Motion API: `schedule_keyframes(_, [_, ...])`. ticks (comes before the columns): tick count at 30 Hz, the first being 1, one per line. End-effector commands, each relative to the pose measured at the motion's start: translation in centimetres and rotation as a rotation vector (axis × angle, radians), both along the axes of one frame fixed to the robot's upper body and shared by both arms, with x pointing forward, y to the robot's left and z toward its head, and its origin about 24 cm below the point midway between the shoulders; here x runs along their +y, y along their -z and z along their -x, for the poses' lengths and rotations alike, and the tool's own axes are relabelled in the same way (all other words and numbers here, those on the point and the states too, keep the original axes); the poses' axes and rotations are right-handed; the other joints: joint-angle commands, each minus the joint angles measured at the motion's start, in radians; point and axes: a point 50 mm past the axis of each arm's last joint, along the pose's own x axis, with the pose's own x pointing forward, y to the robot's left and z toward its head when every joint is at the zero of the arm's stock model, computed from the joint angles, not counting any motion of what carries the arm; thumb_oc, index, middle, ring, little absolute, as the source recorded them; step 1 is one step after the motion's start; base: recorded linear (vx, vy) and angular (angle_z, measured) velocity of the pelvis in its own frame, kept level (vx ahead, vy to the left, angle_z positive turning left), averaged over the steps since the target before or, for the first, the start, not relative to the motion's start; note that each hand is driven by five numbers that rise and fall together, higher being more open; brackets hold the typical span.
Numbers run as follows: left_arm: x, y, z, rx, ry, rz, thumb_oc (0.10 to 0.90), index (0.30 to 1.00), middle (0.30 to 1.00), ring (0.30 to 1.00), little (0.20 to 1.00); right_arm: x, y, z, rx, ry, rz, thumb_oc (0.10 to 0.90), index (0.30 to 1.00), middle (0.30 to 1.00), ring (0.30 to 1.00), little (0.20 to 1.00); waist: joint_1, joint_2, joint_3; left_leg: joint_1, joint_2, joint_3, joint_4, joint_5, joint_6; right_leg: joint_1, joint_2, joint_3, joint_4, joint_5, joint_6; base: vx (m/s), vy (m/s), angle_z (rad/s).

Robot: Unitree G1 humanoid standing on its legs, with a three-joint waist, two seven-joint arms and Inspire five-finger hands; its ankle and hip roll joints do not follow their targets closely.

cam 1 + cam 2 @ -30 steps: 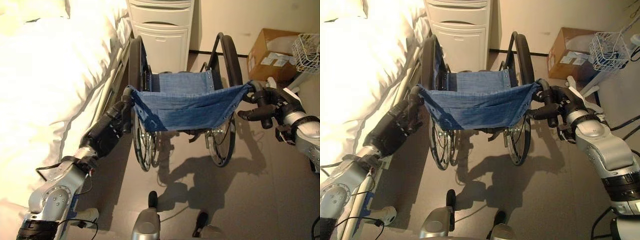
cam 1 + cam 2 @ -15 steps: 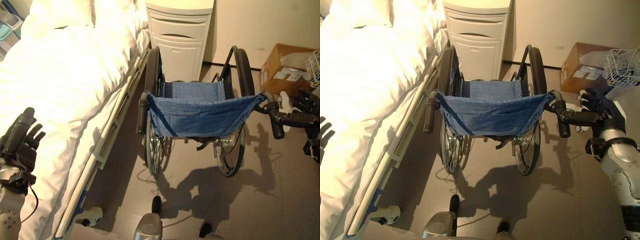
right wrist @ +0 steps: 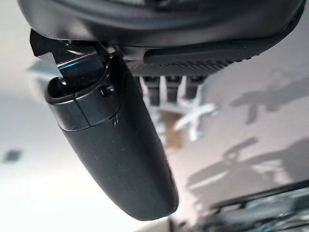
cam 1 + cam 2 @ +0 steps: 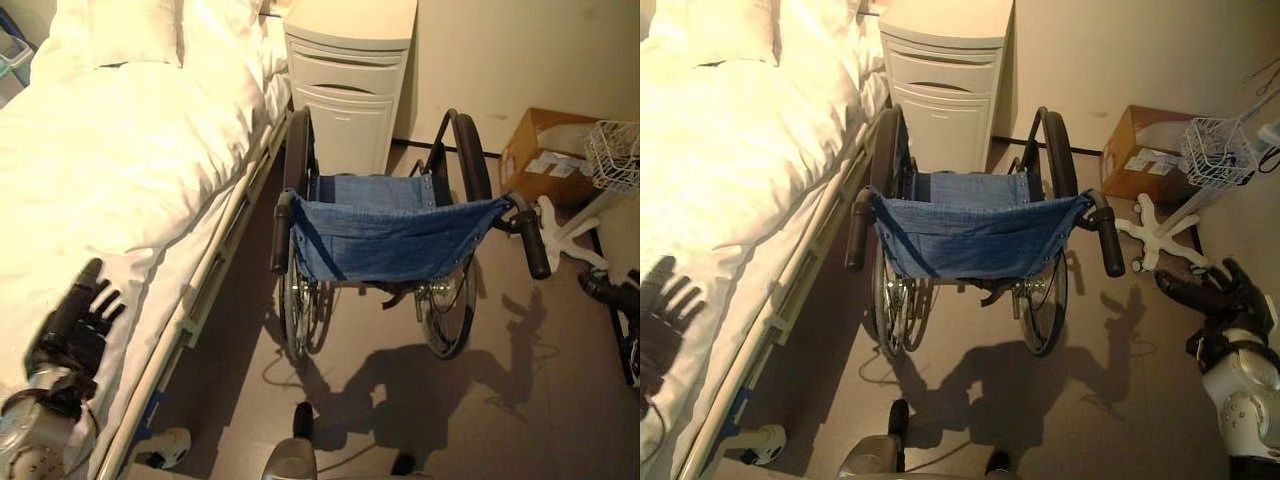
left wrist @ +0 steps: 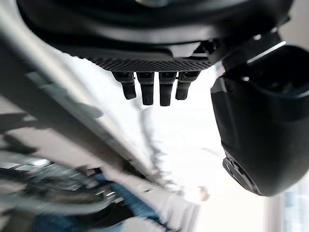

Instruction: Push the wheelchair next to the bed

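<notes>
The wheelchair (image 4: 385, 240) stands just beside the bed (image 4: 120, 170), its left wheel near the bed rail, its front toward a white cabinet (image 4: 345, 75) at 12 o'clock. Both push handles are free. The left hand (image 4: 75, 322) hovers over the bedding at 8 o'clock, fingers spread and holding nothing. The right hand (image 4: 1220, 295) hangs above the floor at 4 o'clock, fingers loose and straight, well apart from the right handle (image 4: 1108, 240). A cardboard box (image 4: 1150, 150) and a wire basket (image 4: 1220, 150) on a white stand sit at 2 o'clock.

Judging from how it lies, the chair looks parked and the push is about finished. To close out well, the hands should draw off without brushing the handles, so the chair does not roll or swing away from the rail. If a closer fit were wanted, both handles should be gripped evenly and pushed straight toward 12 o'clock, minding the cabinet ahead and the stand's legs on the right.
</notes>
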Motion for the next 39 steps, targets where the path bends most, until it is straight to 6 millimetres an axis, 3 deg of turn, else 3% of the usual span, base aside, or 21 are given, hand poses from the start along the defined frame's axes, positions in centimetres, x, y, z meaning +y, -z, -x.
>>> schedule_keyframes(1, [1.0,-1.3,-0.6,-0.031,0.014,-0.087,0.800,0.900,0.900,0.900,0.900,-2.4,-2.6,0.4,-0.130,0.143,0.034,0.800,0.900,0.900,0.900,0.900,-0.022,0.002,-0.028,0.092,-0.020,0.056,-0.008,-0.090,-0.030,-0.054,0.050,0.015,0.005,0.049,-0.038,-0.02,-0.004,-0.06])
schedule_keyframes(2, [0.4,0.1,-0.5,0.025,0.036,-0.058,0.800,0.900,0.900,0.900,0.900,-2.2,-0.3,1.3,-0.095,0.178,-0.046,0.800,0.900,0.900,0.900,0.900,-0.027,0.003,-0.027,0.094,-0.021,0.058,-0.007,-0.090,-0.029,-0.054,0.049,0.015,0.005,0.051,-0.036,-0.01,-0.005,-0.08])
schedule_keyframes(3, [0.0,0.8,-0.5,0.047,0.051,-0.036,0.800,0.900,0.900,0.900,0.900,-2.1,0.8,1.8,-0.070,0.203,-0.089,0.800,0.900,0.900,0.900,0.900,-0.028,0.003,-0.026,0.095,-0.021,0.058,-0.007,-0.090,-0.029,-0.054,0.049,0.015,0.005,0.051,-0.035,-0.01,-0.010,-0.11])
schedule_keyframes(4, [-1.6,3.6,-0.3,0.130,0.102,0.039,0.800,0.900,0.900,0.900,0.900,-1.3,5.4,3.4,0.035,0.275,-0.222,0.800,0.900,0.900,0.900,0.900,-0.031,0.009,-0.025,0.105,-0.023,0.058,-0.009,-0.094,-0.027,-0.047,0.050,0.013,0.006,0.050,-0.034,-0.01,-0.005,-0.08])
schedule_keyframes(6, [-3.0,5.3,-0.4,0.185,0.134,0.079,0.800,0.900,0.900,0.900,0.900,-0.4,8.0,4.2,0.121,0.273,-0.269,0.800,0.900,0.900,0.900,0.900,-0.032,0.013,-0.026,0.102,-0.025,0.056,-0.009,-0.091,-0.025,-0.050,0.049,0.013,0.005,0.056,-0.035,-0.01,-0.003,-0.04])
schedule_keyframes(7, [-4.5,7.1,-0.3,0.250,0.169,0.153,0.800,0.900,0.900,0.900,0.900,0.9,10.4,4.8,0.226,0.281,-0.333,0.800,0.900,0.900,0.900,0.900,-0.030,0.018,-0.025,0.105,-0.027,0.053,-0.009,-0.091,-0.022,-0.047,0.047,0.013,0.003,0.059,-0.035,0.00,-0.006,-0.07])
schedule_keyframes(11, [-7.9,12.1,0.6,0.443,0.211,0.253,0.800,0.900,0.900,0.900,0.900,3.9,15.1,5.8,0.372,0.314,-0.507,0.800,0.900,0.900,0.900,0.900,-0.021,0.027,-0.029,0.117,-0.030,0.045,-0.015,-0.095,-0.019,-0.038,0.046,0.009,0.001,0.063,-0.035,0.01,-0.010,-0.03])
schedule_keyframes(13, [-9.9,15.2,2.3,0.553,0.217,0.354,0.800,0.900,0.900,0.900,0.900,5.1,17.1,7.2,0.488,0.337,-0.556,0.800,0.900,0.900,0.900,0.900,-0.022,0.029,-0.043,0.126,-0.032,0.042,-0.023,-0.098,-0.019,-0.036,0.047,0.010,0.001,0.063,-0.033,0.07,-0.001,0.01])
schedule_keyframes(17, [-12.9,19.3,6.0,0.724,0.174,0.492,0.800,0.900,0.900,0.900,0.900,8.6,20.5,9.6,0.663,0.342,-0.646,0.800,0.900,0.900,0.900,0.900,-0.033,0.029,-0.074,0.140,-0.034,0.046,-0.031,-0.107,-0.015,-0.035,0.050,0.017,0.001,0.064,-0.035,0.07,0.020,0.00])
schedule_keyframes(23, [-14.8,21.5,9.0,0.917,0.159,0.507,0.800,0.900,0.900,0.900,0.900,12.5,22.8,12.1,0.891,0.207,-0.635,0.800,0.900,0.900,0.900,0.900,-0.044,0.026,-0.106,0.143,-0.038,0.049,-0.031,-0.117,-0.010,-0.035,0.052,0.023,0.001,0.057,-0.039,0.04,0.021,0.01])
schedule_keyframes(27, [-14.8,22.3,11.2,1.105,0.152,0.364,0.800,0.900,0.900,0.900,0.900,14.9,23.9,14.0,1.101,-0.060,-0.545,0.800,0.900,0.900,0.900,0.900,-0.050,0.021,-0.121,0.145,-0.042,0.046,-0.031,-0.126,-0.004,-0.032,0.048,0.020,0.001,0.052,-0.039,0.02,0.008,0.00])
schedule_keyframes(28, [-15.1,22.4,11.5,1.129,0.132,0.398,0.800,0.900,0.900,0.900,0.900,15.2,24.0,14.2,1.136,-0.158,-0.512,0.800,0.900,0.900,0.900,0.900,-0.051,0.020,-0.123,0.145,-0.042,0.044,-0.031,-0.126,-0.003,-0.033,0.047,0.020,0.001,0.052,-0.039,0.00,0.000,0.00])
schedule_keyframes(30, [-16.0,22.6,11.9,1.122,0.030,0.525,0.800,0.900,0.900,0.900,0.900,16.0,24.2,14.2,1.215,-0.371,-0.395,0.800,0.900,0.900,0.900,0.900,-0.049,0.018,-0.122,0.146,-0.046,0.035,-0.031,-0.130,-0.001,-0.030,0.043,0.016,0.001,0.051,-0.039,0.00,0.000,0.00])
schedule_keyframes(33, [-16.1,22.6,11.6,1.117,0.044,0.511,0.800,0.900,0.900,0.900,0.900,17.1,24.4,14.3,1.257,-0.538,-0.396,0.800,0.900,0.900,0.900,0.900,-0.044,0.014,-0.121,0.147,-0.049,0.027,-0.031,-0.131,0.001,-0.025,0.040,0.009,0.001,0.051,-0.040,0.01,0.001,0.02])
schedule_keyframes(39, [-16.1,22.6,12.1,1.178,0.048,0.486,0.800,0.900,0.900,0.900,0.900,17.7,24.6,14.8,1.286,-0.593,-0.427,0.800,0.900,0.900,0.900,0.900,-0.037,0.015,-0.120,0.150,-0.053,0.017,-0.031,-0.134,0.004,-0.019,0.038,-0.001,0.001,0.051,-0.040,0.01,0.009,0.12])
